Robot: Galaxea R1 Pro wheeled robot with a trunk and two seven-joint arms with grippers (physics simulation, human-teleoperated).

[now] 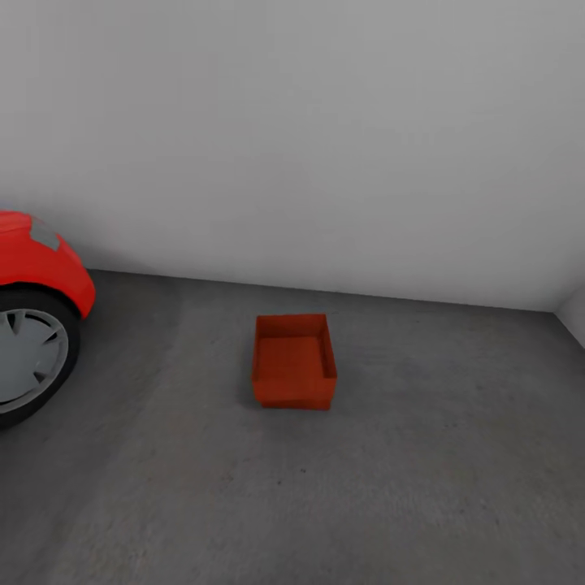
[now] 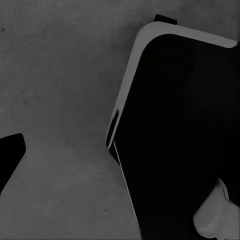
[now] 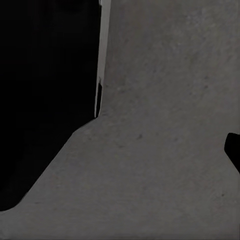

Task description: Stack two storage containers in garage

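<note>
Garage floor (image 1: 422, 487) carries one storage container (image 1: 293, 361), upright, near the white wall (image 1: 325, 138), right of the red car (image 1: 36, 268); second container remains to be stacked; my end effectors' state: cannot tell.

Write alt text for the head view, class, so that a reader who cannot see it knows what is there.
One orange-red open-top storage container sits empty on the dark grey floor of the garage, a little way out from a plain white wall. At the left edge, the front of a glossy red car and one wheel show.
</note>
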